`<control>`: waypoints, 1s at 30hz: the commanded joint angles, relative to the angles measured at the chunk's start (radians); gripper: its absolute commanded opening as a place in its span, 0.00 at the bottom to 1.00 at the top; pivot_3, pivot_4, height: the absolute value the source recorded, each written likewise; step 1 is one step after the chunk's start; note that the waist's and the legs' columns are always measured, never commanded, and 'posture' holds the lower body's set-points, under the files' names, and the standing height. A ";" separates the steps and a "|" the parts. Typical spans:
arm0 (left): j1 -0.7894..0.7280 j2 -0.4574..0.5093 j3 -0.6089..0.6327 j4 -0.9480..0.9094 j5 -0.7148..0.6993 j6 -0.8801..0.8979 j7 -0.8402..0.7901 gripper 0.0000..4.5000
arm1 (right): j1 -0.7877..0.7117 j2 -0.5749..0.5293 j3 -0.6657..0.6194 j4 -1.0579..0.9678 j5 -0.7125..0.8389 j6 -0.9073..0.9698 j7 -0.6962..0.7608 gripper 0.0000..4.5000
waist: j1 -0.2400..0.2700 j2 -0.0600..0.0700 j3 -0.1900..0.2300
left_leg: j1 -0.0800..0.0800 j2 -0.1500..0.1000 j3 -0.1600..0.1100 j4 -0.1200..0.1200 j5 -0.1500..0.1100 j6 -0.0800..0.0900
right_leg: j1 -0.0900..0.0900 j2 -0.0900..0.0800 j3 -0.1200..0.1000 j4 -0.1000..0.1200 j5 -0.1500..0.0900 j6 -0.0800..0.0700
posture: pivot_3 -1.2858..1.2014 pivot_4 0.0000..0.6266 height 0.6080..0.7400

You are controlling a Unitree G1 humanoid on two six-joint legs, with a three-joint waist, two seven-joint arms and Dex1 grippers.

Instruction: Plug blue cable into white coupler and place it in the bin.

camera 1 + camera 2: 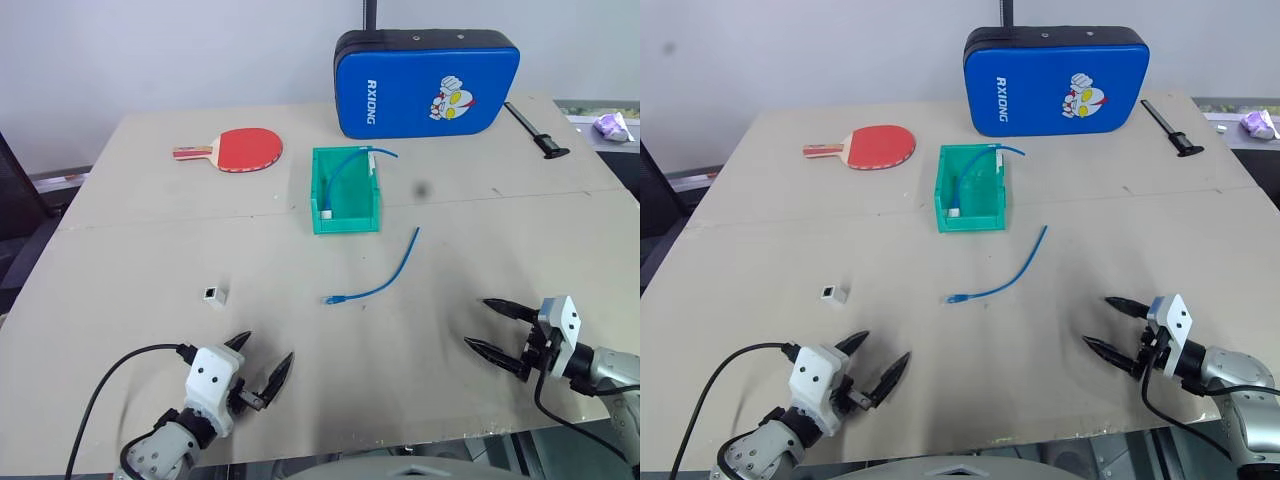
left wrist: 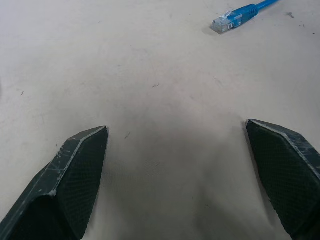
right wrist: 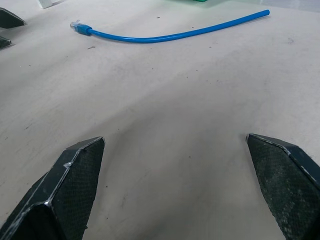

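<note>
A loose blue cable [image 1: 378, 275] lies in a shallow curve on the table's middle, its plug end [image 2: 227, 21] pointing toward my left side. The white coupler [image 1: 213, 294] sits alone to the cable's left, dark socket facing up. Beyond them stands the green bin [image 1: 347, 222], which holds another blue cable [image 1: 338, 172] with a white piece at its end. My left gripper [image 1: 266, 348] is open near the front edge, below the coupler, with nothing in it. My right gripper [image 1: 478, 322] is open too, right of the cable [image 3: 170, 35] and pointing toward it.
A red paddle [image 1: 240, 148] lies at the back left. A big blue padded case [image 1: 425, 82] leans at the back, with a black tool [image 1: 530, 130] to its right. The table's front edge runs just under both grippers.
</note>
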 commanded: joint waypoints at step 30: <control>-0.147 0.116 0.022 0.045 -0.081 0.100 -0.160 1.00 | 0.084 -0.019 0.005 -0.139 -0.013 -0.053 0.005 1.00 | 0.003 0.000 0.001 | 0.000 0.001 0.000 0.000 0.000 0.000 | 0.001 0.000 -0.001 0.000 0.000 0.000 | 0.52 0.24 1.00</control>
